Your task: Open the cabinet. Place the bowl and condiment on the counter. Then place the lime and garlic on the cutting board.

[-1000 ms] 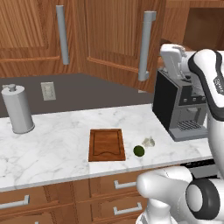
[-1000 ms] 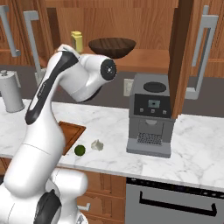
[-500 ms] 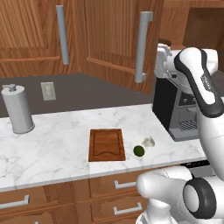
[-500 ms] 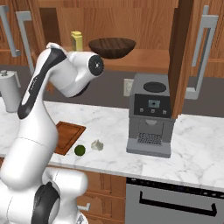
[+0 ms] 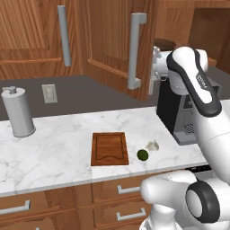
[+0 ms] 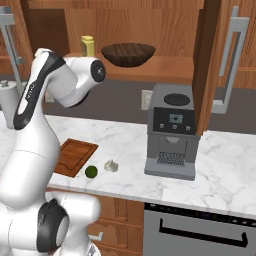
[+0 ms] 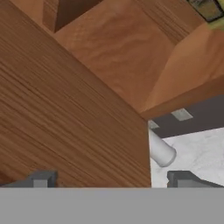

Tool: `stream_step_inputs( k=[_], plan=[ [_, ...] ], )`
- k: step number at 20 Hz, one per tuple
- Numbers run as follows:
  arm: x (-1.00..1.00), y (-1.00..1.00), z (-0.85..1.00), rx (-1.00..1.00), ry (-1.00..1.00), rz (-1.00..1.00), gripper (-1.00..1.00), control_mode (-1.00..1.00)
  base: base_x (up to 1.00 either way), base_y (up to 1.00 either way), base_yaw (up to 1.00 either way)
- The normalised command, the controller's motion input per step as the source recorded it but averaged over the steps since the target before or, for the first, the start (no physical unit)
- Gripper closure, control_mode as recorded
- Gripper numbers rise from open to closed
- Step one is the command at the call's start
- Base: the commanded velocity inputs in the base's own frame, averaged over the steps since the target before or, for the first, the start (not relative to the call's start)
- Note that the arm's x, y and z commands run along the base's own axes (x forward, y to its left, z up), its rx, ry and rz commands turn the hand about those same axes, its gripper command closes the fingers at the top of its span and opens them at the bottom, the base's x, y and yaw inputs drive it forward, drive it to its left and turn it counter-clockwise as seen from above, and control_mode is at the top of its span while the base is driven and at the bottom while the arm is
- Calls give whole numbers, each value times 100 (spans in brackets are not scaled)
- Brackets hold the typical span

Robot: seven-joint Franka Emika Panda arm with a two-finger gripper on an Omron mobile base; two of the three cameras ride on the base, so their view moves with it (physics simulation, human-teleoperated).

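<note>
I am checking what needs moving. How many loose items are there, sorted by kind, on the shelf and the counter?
Dishes: 1, dark brown wooden bowl on the cabinet shelf
Bottles: 1, yellowish-green condiment bottle on the shelf
Produce: 2, dark green lime and whitish garlic bulb on the marble counter
Total: 4

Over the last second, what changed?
The arm swung leftward, away from the coffee machine; the open end effector holds nothing. The left cabinet door swung further open. Unchanged: bowl and condiment on the shelf, lime and garlic beside the cutting board.
</note>
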Motion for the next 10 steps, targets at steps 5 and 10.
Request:
stream_step_inputs(
  k=[5, 10],
  plan=[
    [-2, 61, 0, 0, 0, 10, -100, -100, 0, 0, 0],
    [-1, 65, 0, 0, 0, 6, -100, -100, 0, 0, 0]
  ],
)
